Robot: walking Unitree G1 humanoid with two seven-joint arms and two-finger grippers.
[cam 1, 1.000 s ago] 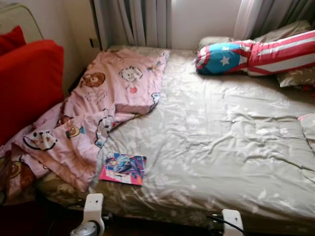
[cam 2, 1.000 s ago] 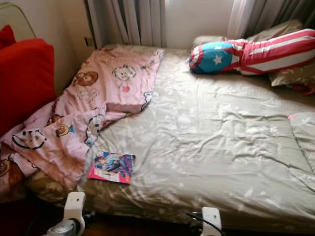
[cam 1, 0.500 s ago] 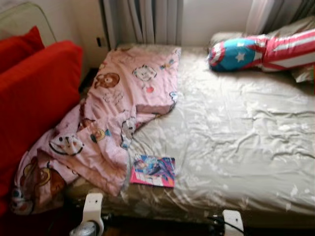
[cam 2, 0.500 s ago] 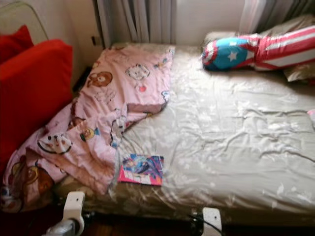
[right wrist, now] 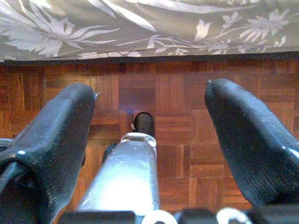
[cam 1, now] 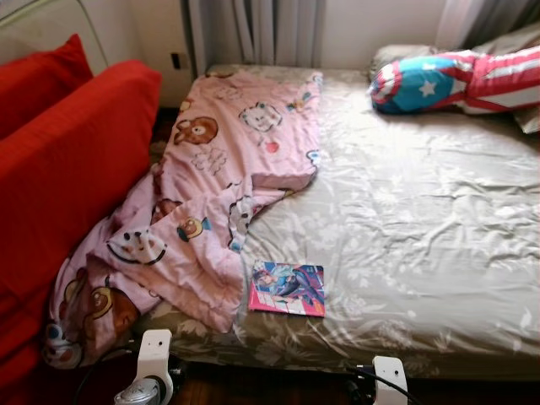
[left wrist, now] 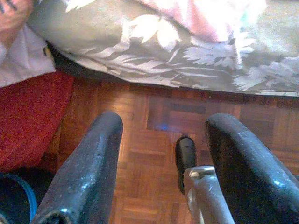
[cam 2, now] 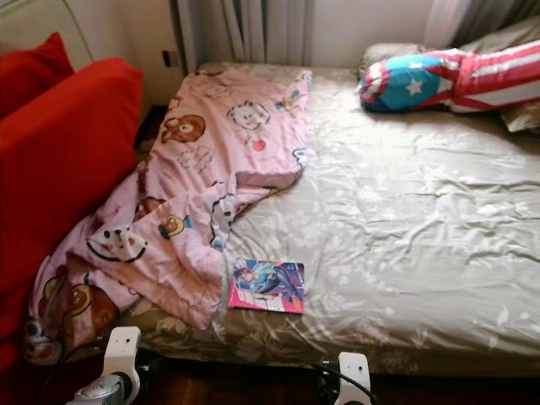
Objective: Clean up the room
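Pink book (cam 1: 287, 288) on bed (cam 1: 422, 219) — both end effectors low, unclenched, left end effector (left wrist: 163, 163), right end effector (right wrist: 149, 140)

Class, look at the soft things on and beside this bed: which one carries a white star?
The long cushion at the head of the bed: blue end with a white star, red and white stripes. The pink blanket shows cartoon animals; the red cushions are plain.

Soft window daylight, glare on sheet (cam 1: 422, 219), mild blur.
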